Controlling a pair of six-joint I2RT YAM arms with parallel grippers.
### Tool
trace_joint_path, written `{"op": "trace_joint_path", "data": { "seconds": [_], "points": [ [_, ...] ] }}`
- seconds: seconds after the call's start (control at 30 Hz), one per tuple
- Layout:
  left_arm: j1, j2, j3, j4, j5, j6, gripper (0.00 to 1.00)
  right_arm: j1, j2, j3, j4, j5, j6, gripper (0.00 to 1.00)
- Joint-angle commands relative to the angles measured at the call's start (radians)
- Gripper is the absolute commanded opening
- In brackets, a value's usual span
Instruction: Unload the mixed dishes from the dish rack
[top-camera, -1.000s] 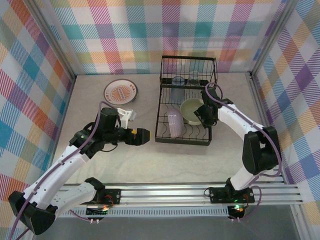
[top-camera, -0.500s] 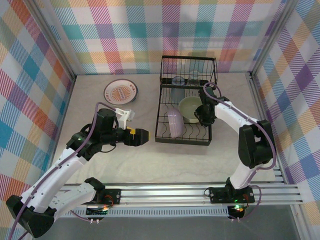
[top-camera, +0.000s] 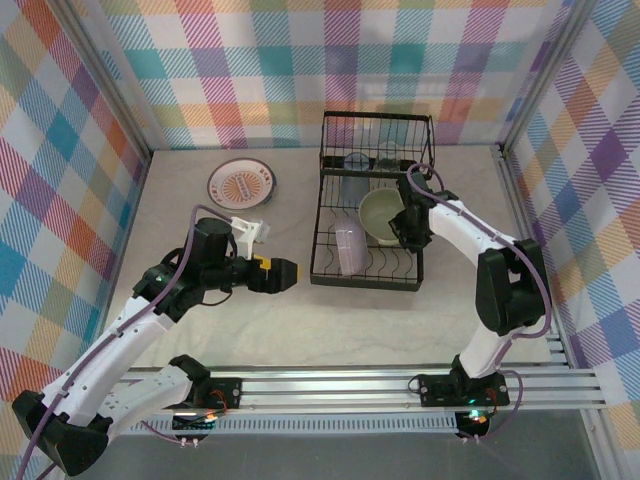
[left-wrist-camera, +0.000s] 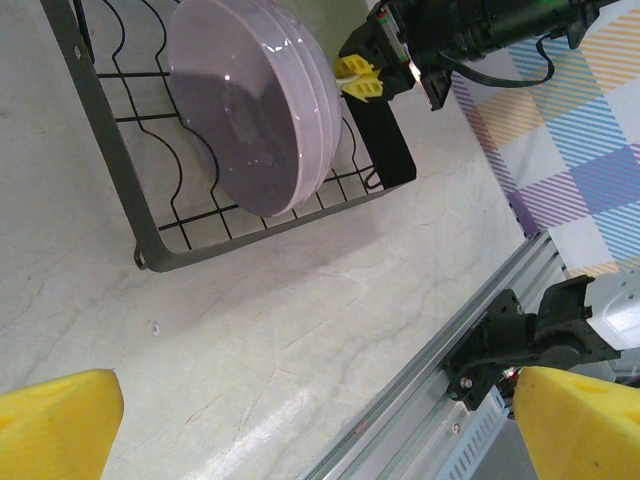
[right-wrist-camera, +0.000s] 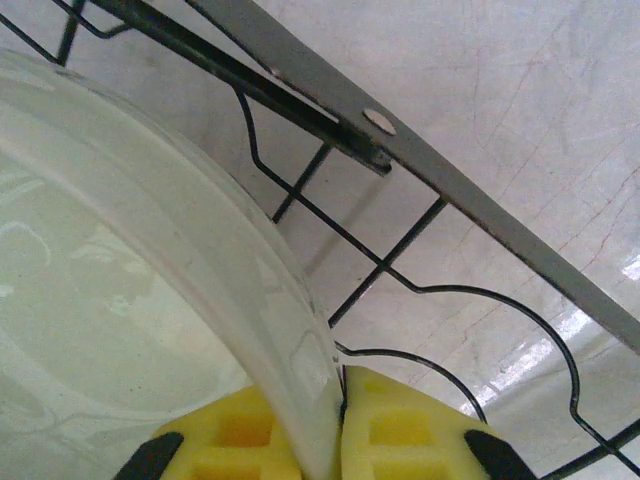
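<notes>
The black wire dish rack stands at the table's middle right, and its near corner shows in the left wrist view. A pale green bowl leans in the lower tray. My right gripper is shut on its rim, with yellow pads on either side of the wall. A lavender bowl stands on edge beside it. A bluish glass tumbler sits behind them. The sunburst plate lies on the table to the left. My left gripper hovers open left of the rack, holding nothing. The striped plate is out of view.
The raised upper basket sits at the rack's far end. Plaid walls close in the table on three sides. An aluminium rail runs along the near edge. Bare tabletop lies between the rack and the rail.
My right gripper has drawn the pale green bowl slightly up and toward the far end of the rack. The lavender bowl has tipped a little. The left arm has barely moved.
</notes>
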Motion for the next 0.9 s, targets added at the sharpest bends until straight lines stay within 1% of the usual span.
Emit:
{"op": "trace_joint_path", "data": {
  "seconds": [0.0, 0.5, 0.77, 0.87],
  "points": [
    [0.008, -0.016, -0.017, 0.005, 0.020, 0.019, 1.00, -0.014, -0.076, 0.064, 0.032, 0.010, -0.018, 0.03],
    [0.009, -0.008, -0.018, 0.007, 0.018, 0.018, 1.00, -0.043, -0.204, 0.035, 0.014, 0.033, -0.061, 0.00],
    [0.010, -0.007, -0.016, 0.008, 0.015, 0.017, 1.00, -0.046, -0.304, -0.052, 0.013, 0.024, -0.081, 0.00],
    [0.010, -0.005, -0.016, 0.014, 0.034, 0.016, 1.00, -0.049, -0.357, -0.097, 0.006, 0.026, -0.097, 0.00]
  ]
}}
